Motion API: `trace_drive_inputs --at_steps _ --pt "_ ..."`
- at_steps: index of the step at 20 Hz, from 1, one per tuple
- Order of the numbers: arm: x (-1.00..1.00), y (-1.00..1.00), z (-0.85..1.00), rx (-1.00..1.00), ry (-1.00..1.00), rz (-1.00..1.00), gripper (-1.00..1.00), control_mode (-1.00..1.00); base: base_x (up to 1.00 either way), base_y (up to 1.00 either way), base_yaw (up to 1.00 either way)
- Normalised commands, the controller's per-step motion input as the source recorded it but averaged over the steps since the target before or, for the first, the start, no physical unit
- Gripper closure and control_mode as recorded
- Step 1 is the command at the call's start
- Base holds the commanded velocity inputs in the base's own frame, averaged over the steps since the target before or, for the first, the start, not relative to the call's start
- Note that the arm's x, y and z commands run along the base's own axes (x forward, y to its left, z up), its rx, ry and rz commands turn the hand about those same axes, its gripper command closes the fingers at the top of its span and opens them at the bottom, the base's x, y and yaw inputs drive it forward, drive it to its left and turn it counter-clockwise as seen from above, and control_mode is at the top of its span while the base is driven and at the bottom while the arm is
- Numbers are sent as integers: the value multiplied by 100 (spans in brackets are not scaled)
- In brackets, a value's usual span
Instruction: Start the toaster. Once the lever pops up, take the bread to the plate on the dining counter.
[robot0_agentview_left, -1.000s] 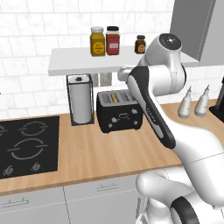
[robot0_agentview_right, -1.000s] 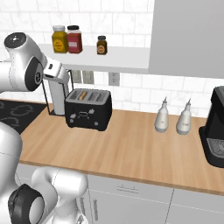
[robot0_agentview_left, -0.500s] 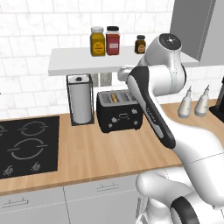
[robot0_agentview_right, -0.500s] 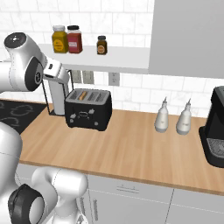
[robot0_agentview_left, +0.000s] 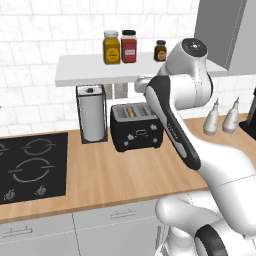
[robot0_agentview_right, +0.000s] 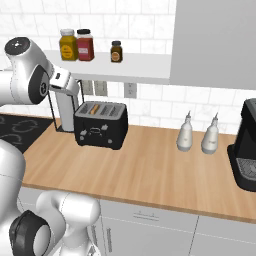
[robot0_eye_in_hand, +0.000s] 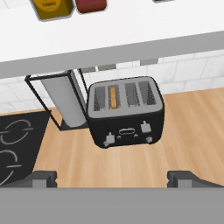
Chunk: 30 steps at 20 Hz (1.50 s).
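The claw (robot0_eye_in_hand: 112, 177) stood with its two dark tips far apart at either side of the hand view, nothing between them, held in the air above and in front of the toaster (robot0_eye_in_hand: 125, 111) and well apart from it. In the left base view the claw itself was hidden behind the arm's forearm, up under the white shelf (robot0_agentview_left: 80, 75).

Straight ahead of the claw the toaster sat on the wooden tabletop (robot0_eye_in_hand: 188, 127) against the tiled wall, its front with small white knobs and a lever facing the camera. The bread (robot0_eye_in_hand: 113, 96) stood on edge in the second slot from the left, sunk low so only its tan top edge showed. Just left of the toaster stood a paper towel roll (robot0_eye_in_hand: 63, 98) in a black wire holder, and further left the black cooktop (robot0_agentview_left: 30, 167). To the right, well apart from the toaster, two pale bottles (robot0_agentview_right: 197, 134) stood near the wall, with the black coffee machine (robot0_agentview_right: 246, 150) at the far right.

By my judgement the toaster had been started: the bread was loaded, the left lever looked pressed and the claw had drawn back from it. Waiting for the pop-up, lifting the slice and carrying it to the plate on the dining counter all remained.

On the shelf stood a yellow jar (robot0_agentview_left: 111, 48), a red jar (robot0_agentview_left: 129, 46) and a small dark jar (robot0_agentview_left: 160, 50); their labels were too small to read, and no brand could be made out on the toaster.
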Motion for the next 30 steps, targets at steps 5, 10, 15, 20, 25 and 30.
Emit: trace_drive_inputs --at_steps 5,10,15,20,25,30 --pt "0 0 0 0 0 0 -100 -100 0 0 0" --pt "0 0 0 0 0 0 -100 -100 0 0 0" --pt "0 0 0 0 0 0 -100 -100 0 0 0" --pt "0 0 0 0 0 0 -100 -100 0 0 0" --pt "0 0 0 0 0 0 -100 -100 0 0 0" --pt "0 0 0 0 0 0 -100 -100 0 0 0"
